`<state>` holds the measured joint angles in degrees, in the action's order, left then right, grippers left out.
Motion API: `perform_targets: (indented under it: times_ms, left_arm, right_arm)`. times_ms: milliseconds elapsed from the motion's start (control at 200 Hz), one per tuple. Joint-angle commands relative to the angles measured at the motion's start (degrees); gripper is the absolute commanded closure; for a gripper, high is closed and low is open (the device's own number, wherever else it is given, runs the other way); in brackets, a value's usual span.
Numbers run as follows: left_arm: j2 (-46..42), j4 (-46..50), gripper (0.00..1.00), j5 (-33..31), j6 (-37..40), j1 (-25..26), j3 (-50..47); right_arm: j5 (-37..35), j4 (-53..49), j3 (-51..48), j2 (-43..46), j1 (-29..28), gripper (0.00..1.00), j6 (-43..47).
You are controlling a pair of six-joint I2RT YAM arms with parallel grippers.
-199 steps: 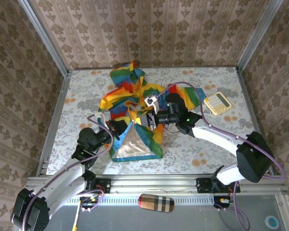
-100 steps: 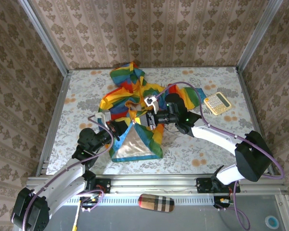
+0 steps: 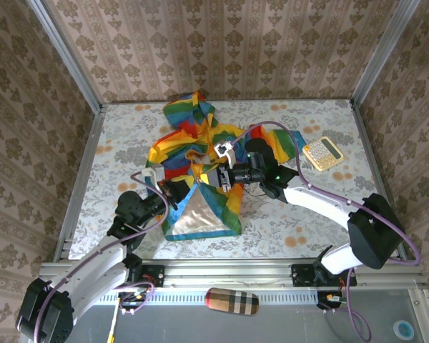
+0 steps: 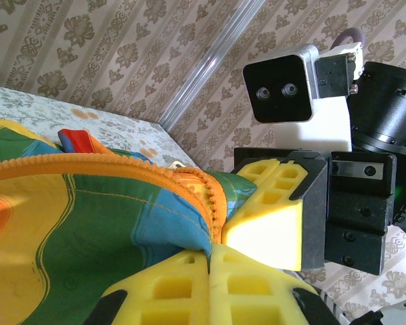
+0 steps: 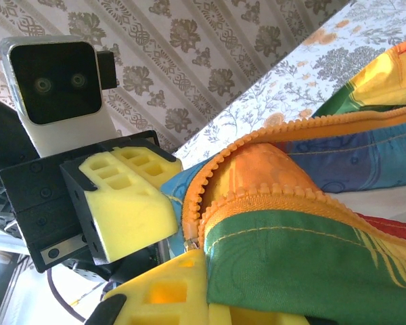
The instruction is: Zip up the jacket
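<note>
1. Rainbow-striped fabric jacket: small and hooded, with red, orange, yellow, green and blue bands. Its pale beige lining is turned out in a triangular flap. It lies crumpled beneath and between both grippers, with the hood on their far side and the lining flap on their near side.
2. Orange zipper: a toothed strip along the jacket's front edge. It arcs just above the left gripper's pads, and a second toothed edge curves just above the right gripper's fingers.
3. Left gripper: yellow cell-moulded pads on a black body. The pads are pressed together, pinching blue-green jacket cloth beside the zipper.
4. Right gripper: same make as the left. It is closed on the green jacket hem at the zipper and faces the left gripper, close beside it.
5. Pale floral-patterned table top: lies beneath both grippers and carries the jacket.
6. Yellow-and-beige flat calculator: lies well apart from the right gripper, out to its right.
7. Beige tartan oblong case: lies on the near rail, in front of both grippers and between the arm bases.
</note>
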<state>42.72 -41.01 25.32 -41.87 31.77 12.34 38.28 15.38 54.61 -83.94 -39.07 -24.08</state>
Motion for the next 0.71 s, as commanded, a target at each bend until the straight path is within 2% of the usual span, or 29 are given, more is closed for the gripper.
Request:
perform_targets:
  times_ms: [0,260,440,700]
  left_arm:
    - [-0.18,-2.62,1.00,1.91,-0.63,-0.29,-0.74]
    - [-0.19,-0.86,1.00,2.14,-0.05,-0.39,-1.17]
    - [-1.17,1.92,1.00,3.68,-0.92,-3.19,-1.09]
    - [-1.14,3.35,1.00,9.01,-1.40,-5.13,0.12]
  right_arm:
    - [1.97,3.82,1.28,-0.79,0.50,1.00,-0.79]
    - [4.05,5.92,1.79,-1.80,1.17,1.00,-2.95]
    - [5.79,6.95,1.71,-2.55,1.61,1.00,-4.65]
    - [6.54,6.69,1.97,-3.32,1.97,1.00,-5.01]
